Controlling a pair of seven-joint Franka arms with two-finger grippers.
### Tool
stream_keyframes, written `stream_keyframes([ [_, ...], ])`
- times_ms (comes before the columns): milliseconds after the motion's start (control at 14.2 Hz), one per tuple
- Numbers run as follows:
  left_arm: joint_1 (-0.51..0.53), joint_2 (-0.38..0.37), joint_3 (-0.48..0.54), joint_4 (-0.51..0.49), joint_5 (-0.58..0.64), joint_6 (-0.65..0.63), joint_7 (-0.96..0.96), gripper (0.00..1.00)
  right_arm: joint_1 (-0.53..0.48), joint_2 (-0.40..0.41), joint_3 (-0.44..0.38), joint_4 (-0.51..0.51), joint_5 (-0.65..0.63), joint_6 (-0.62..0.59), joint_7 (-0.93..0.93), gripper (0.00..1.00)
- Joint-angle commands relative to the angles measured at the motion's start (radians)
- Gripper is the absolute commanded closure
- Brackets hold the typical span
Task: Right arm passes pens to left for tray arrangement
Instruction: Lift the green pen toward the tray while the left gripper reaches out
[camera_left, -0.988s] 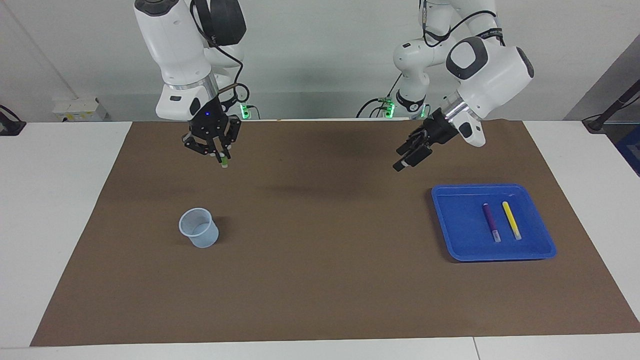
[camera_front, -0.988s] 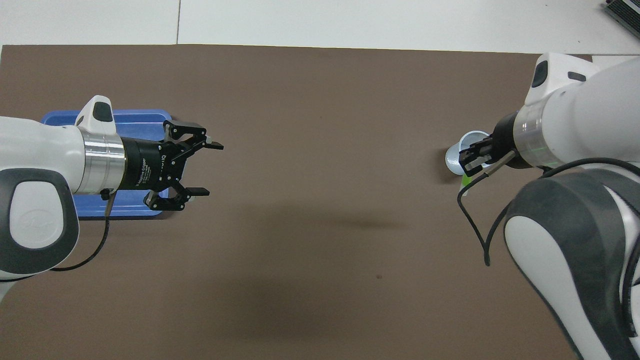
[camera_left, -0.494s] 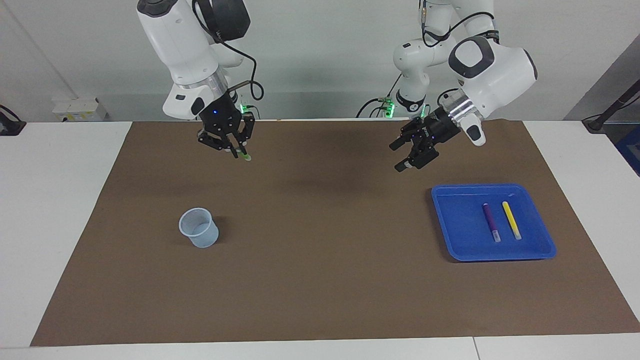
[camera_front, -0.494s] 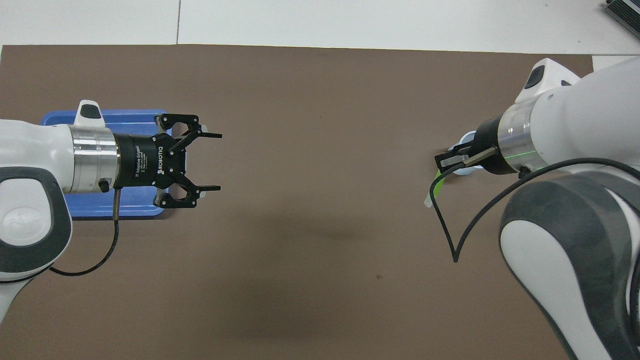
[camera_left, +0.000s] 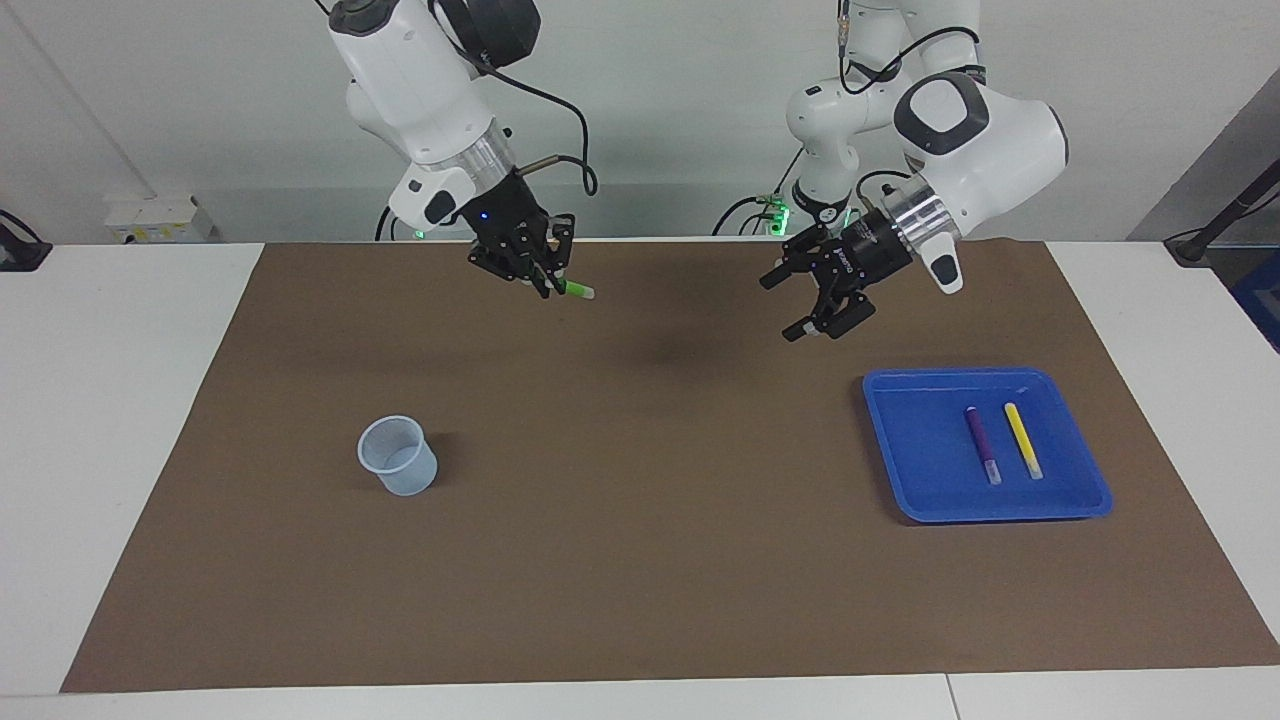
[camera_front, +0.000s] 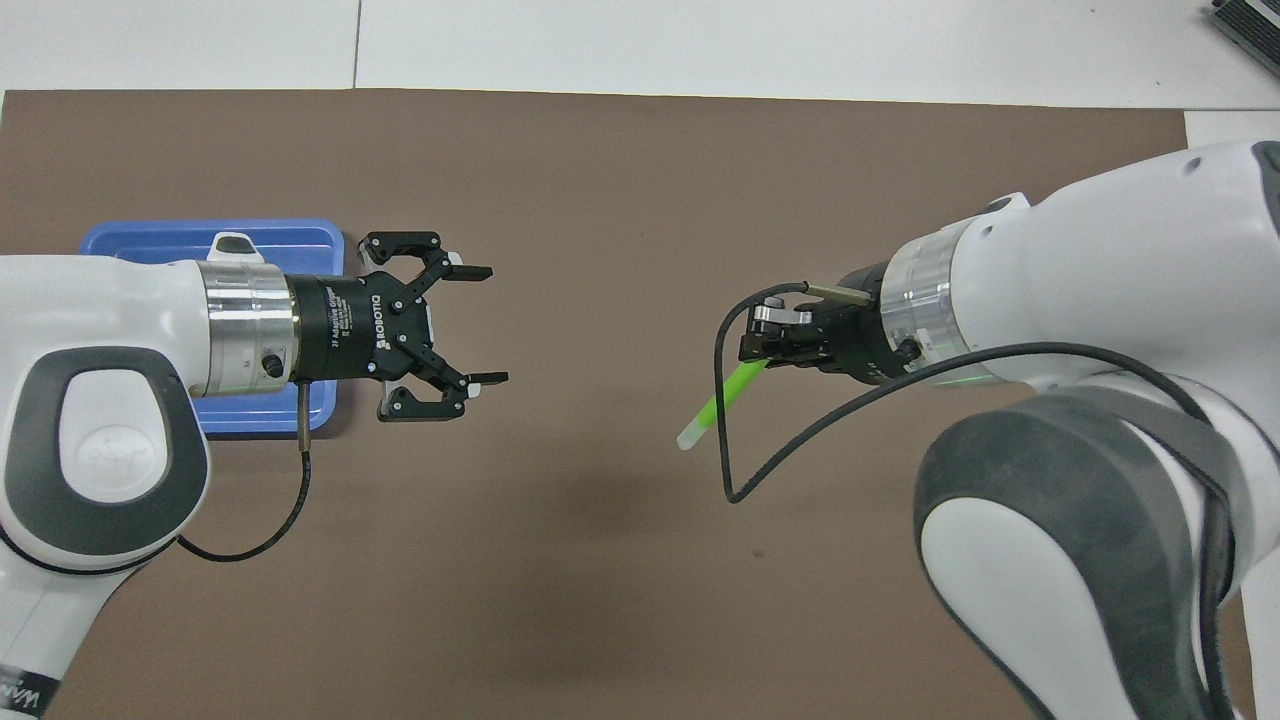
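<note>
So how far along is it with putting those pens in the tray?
Two of three look done: the purple pen and yellow pen lie side by side in the blue tray. The green pen is in hand, held up over the mat by the right gripper. The left gripper hangs open nearby. Left: handing it over and laying it in the tray.

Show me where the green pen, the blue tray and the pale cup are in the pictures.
green pen (camera_front: 722, 398), overhead view, middle of its barrel.
blue tray (camera_left: 915, 455), facing view, bare floor beside the purple pen.
pale cup (camera_left: 400, 470), facing view, its outer wall.
</note>
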Motion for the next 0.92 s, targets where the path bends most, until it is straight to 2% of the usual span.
stream_keyframes([
  [0, -0.108, 0.0, 0.008, -0.019, -0.023, 0.141, -0.112, 0.03, 0.043, -0.034, 0.001, -0.054, 0.034, 0.078, 0.093, 1.0],
  [71, -0.13, 0.008, 0.008, -0.019, -0.023, 0.176, -0.139, 0.03, 0.067, -0.036, 0.001, -0.055, 0.04, 0.091, 0.145, 1.0],
  [212, -0.127, 0.009, 0.008, -0.016, -0.023, 0.162, -0.189, 0.03, 0.101, -0.039, 0.001, -0.074, 0.046, 0.141, 0.252, 1.0],
  [494, -0.122, 0.008, 0.009, -0.016, -0.018, 0.148, -0.301, 0.03, 0.132, -0.045, 0.001, -0.092, 0.046, 0.158, 0.274, 1.0],
  [847, -0.069, -0.014, 0.016, -0.007, 0.026, -0.039, -0.301, 0.03, 0.13, -0.045, 0.001, -0.092, 0.08, 0.157, 0.273, 1.0],
])
